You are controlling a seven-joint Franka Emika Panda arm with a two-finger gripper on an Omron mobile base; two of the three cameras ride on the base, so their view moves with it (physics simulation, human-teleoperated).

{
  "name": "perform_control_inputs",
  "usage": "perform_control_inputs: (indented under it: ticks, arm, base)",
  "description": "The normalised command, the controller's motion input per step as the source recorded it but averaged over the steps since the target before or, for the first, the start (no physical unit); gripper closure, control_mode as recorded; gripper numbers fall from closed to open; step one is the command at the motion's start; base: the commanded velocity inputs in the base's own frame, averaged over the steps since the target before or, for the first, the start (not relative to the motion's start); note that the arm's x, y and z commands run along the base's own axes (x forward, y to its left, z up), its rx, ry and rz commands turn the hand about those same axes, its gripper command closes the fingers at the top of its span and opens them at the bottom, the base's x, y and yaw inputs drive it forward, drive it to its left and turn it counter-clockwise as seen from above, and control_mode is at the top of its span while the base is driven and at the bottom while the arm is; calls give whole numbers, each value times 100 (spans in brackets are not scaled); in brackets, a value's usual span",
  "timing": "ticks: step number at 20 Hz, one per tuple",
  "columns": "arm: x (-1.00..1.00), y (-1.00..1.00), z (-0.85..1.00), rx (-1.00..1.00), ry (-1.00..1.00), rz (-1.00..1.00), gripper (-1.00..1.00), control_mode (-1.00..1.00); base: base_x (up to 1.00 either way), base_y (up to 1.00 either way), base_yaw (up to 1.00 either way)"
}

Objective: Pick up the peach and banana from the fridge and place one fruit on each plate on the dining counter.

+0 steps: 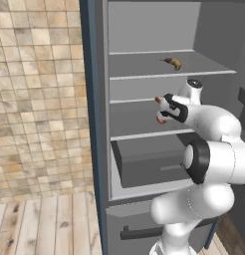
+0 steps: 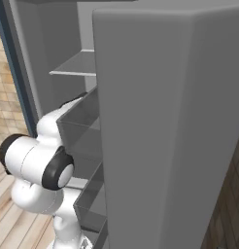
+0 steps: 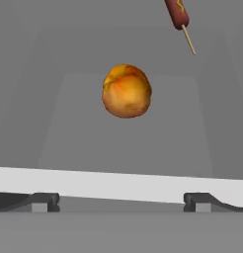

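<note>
Fridge [image 1: 99, 124] open in front of me, dark blue-grey outside, pale grey inside w/ thin white shelves. My arm reaches in at mid-shelf height; in the left base view my hand [image 1: 161, 109] sits just in front of the shelf edge, above the grey drawer [image 1: 149, 162].

Hand state: wide open, both fingertips [image 3: 44, 200] far apart at the bottom of the hand view, nothing between them. Holding nothing.

Peach [image 3: 126, 91]: round, orange w/ a redder blush, resting on the grey shelf floor straight ahead of my hand, roughly centred between the tips but well apart from them, farther back on the shelf. White shelf lip [image 3: 118, 183] lies across the view between me and the peach. No contact.

Beyond the peach, to its far right in the hand view: a red-brown sausage on a thin stick [image 3: 179, 20], partly cut off by the frame edge; clear of the peach.

Banana [image 1: 172, 63]: one shelf up, toward the right part of that shelf, yellow w/ dark mottling, lying flat. Well above my hand, untouched.

Right base view: the open fridge door [image 2: 165, 136] w/ its see-through bins blocks most of the interior; my arm passes behind it at left. Wood floor [image 1: 45, 224] and tiled wall [image 1: 40, 99] left of the fridge.
</note>
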Motion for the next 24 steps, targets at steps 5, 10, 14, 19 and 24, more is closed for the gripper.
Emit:
perform_control_inputs:
  ticks: [5, 10, 14, 19, 24]
  arm:
    - [26, 0, -10, 0, 0, 0, -100, -100]
    - [17, 0, -24, 0, 0, 0, -100, -100]
    - [30, 0, -19, 0, 2, 0, -100, -100]
    - [28, 0, -16, 0, 1, 0, -100, -100]
    - [24, 0, -10, 0, 0, 0, -100, -100]
  base:
    - [0, 0, 0]
    - [0, 0, 0]
    - [0, 0, 0]
    - [0, 0, 0]
    - [0, 0, 0]
